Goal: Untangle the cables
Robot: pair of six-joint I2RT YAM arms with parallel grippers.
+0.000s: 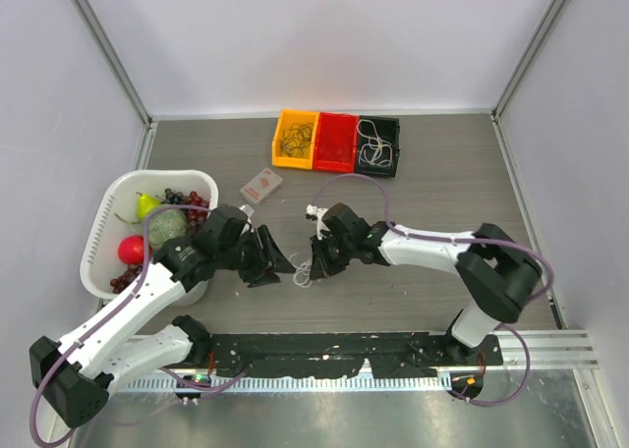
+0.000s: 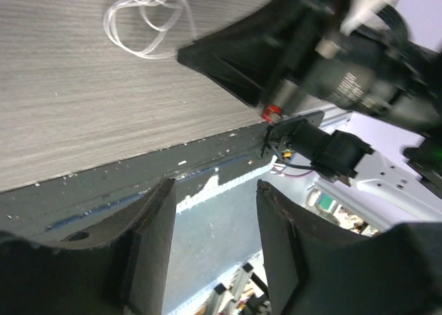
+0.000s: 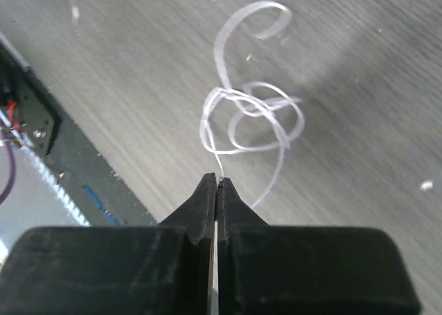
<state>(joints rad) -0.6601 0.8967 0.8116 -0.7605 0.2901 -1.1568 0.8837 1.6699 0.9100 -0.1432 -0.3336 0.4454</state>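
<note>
Both arms had white links and black joints, the left arm (image 1: 113, 332) and the right arm (image 1: 428, 247) alike. A thin purple cable (image 1: 354, 176) ran in loose loops along each of them. The left tool (image 2: 215, 191) and the right tool (image 3: 219, 185) were matt black, each with two wedge-shaped fingers.

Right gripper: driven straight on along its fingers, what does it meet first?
Likely the loops of the thin white cable, just ahead of the right gripper, shut on its strand; then grey tabletop. Depth unclear.
</note>
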